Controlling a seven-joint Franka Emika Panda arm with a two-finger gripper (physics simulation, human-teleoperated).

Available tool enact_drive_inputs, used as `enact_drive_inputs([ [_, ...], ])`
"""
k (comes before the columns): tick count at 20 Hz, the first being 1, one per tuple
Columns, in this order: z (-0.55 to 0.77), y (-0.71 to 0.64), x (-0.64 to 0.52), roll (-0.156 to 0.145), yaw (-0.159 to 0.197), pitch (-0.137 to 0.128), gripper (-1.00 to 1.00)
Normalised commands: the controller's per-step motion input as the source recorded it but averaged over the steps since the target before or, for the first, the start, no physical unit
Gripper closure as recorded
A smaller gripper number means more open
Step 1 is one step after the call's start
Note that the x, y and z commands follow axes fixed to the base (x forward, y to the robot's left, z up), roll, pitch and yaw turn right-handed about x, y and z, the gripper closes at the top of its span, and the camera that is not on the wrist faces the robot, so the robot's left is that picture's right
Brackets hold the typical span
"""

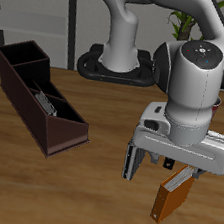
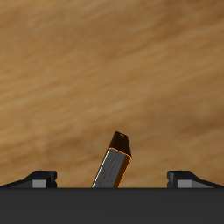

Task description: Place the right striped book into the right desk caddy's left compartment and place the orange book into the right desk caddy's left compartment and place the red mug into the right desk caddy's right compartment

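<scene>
The orange book (image 1: 171,198) stands on edge, slightly tilted, on the wooden table near its front edge. My gripper (image 1: 179,174) is right above it and open. In the wrist view the orange book (image 2: 114,162) rises between my two fingers (image 2: 39,178), which stand wide apart and clear of its covers; my gripper (image 2: 115,180) holds nothing. The right desk caddy (image 1: 51,131) lies farther off across the table. A striped book (image 1: 45,103) lies in its long low left compartment (image 1: 61,112). Its taller right compartment (image 1: 19,56) looks empty. The red mug is partly hidden behind the arm's wrist.
The arm's base (image 1: 119,65) stands at the back of the table, with a green plant (image 1: 188,19) behind it. The arm's large white wrist (image 1: 194,80) hides the table behind my gripper.
</scene>
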Motion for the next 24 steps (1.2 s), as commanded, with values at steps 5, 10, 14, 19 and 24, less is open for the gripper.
enact_drive_inputs([
  [5, -0.30, 0.13, -0.09, 0.019, 0.002, 0.005, -1.00],
  [10, -0.36, 0.06, -0.02, 0.022, -0.031, 0.049, -1.00],
  [14, -0.29, -0.04, 0.03, -0.004, 0.007, 0.032, -1.00],
  [19, -0.19, -0.05, 0.03, 0.017, -0.011, 0.036, 1.00],
  [24, -0.10, 0.04, -0.04, 0.013, -0.003, 0.031, 1.00],
])
